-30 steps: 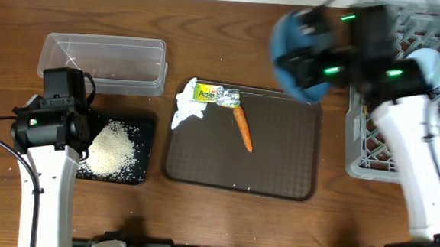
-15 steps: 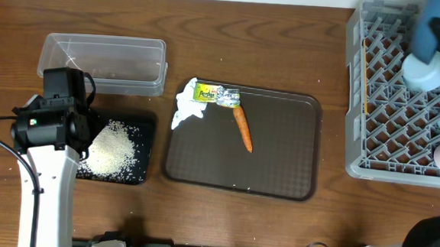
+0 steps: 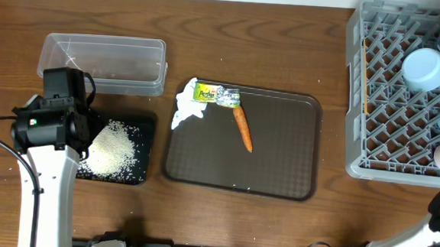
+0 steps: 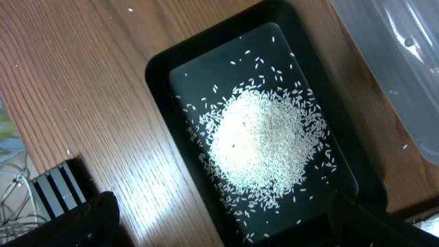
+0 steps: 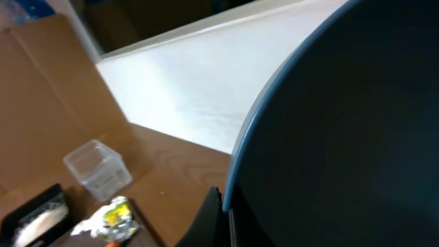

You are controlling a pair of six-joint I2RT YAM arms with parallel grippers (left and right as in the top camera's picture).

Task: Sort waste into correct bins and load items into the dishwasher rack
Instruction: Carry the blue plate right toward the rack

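Right gripper: clamped on wide blue plate-bowl. Lower it edgewise into large grey lattice rack, clear of small light-blue bowl. Left gripper: fingers apart, above shallow black rectangular tray.

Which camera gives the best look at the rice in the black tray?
Left wrist: the rice lies mid-frame, heaped in the black tray with stray grains around. Overhead shows it smaller, the left arm covering part of the tray. Right wrist, mostly blocked by the blue plate-bowl, catches only a blurred patch.

A brown wooden table meets a white wall.
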